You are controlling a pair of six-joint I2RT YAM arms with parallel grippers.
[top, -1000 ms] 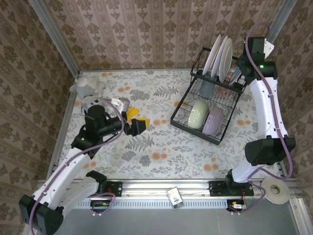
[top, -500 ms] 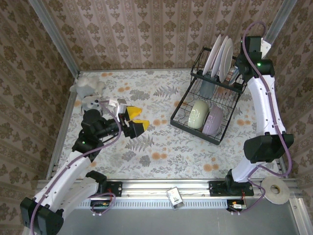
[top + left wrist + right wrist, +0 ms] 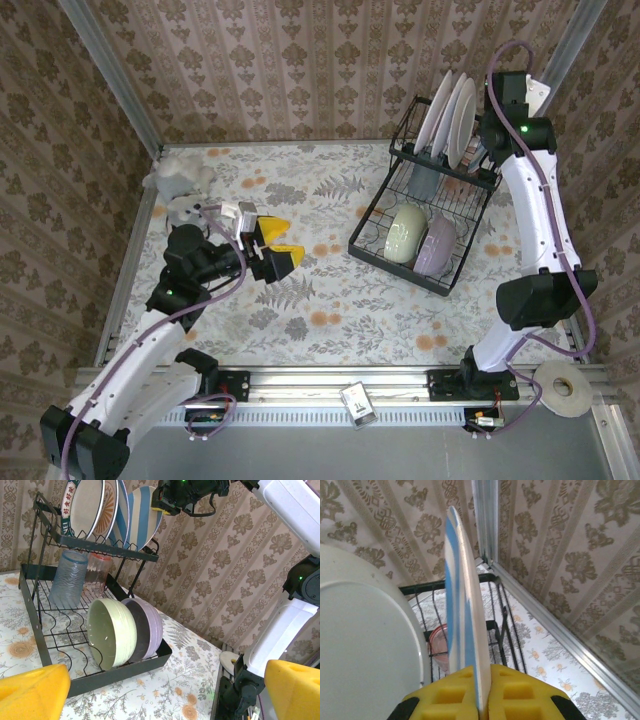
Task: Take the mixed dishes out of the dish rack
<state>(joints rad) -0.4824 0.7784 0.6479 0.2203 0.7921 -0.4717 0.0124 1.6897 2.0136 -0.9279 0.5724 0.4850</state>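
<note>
The right gripper [image 3: 482, 682] sits at the dish rack's [image 3: 398, 270] upper shelf, yellow fingers [image 3: 520, 690] pinched on the rim of the end striped plate [image 3: 462, 605], an edge grip suited to lifting it upright from its slot; the left gripper [image 3: 276, 244] hovers over the table [image 3: 330, 330], jaws wide apart, empty. The right wrist view shows the pinch edge-on; the left wrist view adds the plate's striped face and, below, the pale green bowl [image 3: 111, 632], lavender bowl [image 3: 149, 630] and cups [image 3: 70, 580]

Mock-home lab booth: wallpaper panels [image 3: 300, 70], aluminium rail [image 3: 330, 384].
</note>
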